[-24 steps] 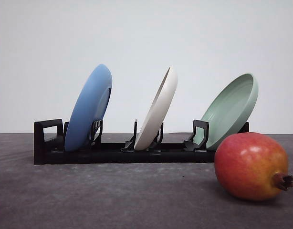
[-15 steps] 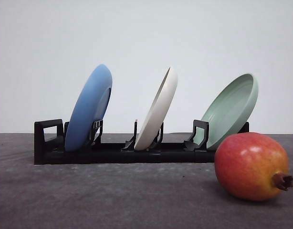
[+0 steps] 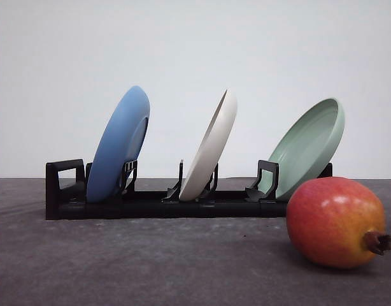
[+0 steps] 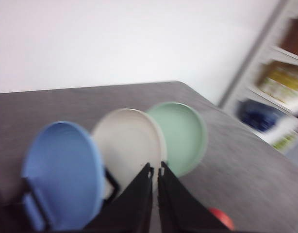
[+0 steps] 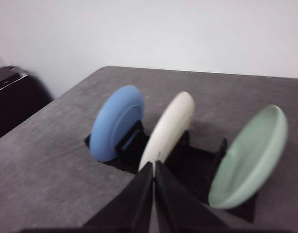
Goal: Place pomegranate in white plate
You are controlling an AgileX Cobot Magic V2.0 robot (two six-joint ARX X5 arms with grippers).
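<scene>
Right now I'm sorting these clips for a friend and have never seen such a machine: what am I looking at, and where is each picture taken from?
This is a robot with two arms, each ending in a two-fingered gripper. One picture comes from a camera facing forward, low over a dark table. It shows a black rack holding three plates on edge: a blue plate on the left, a white plate in the middle and a green plate on the right. A pomegranate lies on the table in front of the rack's right end.

The other two pictures come from cameras on the wrists. Each looks down past its own black fingers at the same rack. The left gripper and the right gripper both have their fingers closed together, and neither is holding anything. The wrist pictures are somewhat blurred.
</scene>
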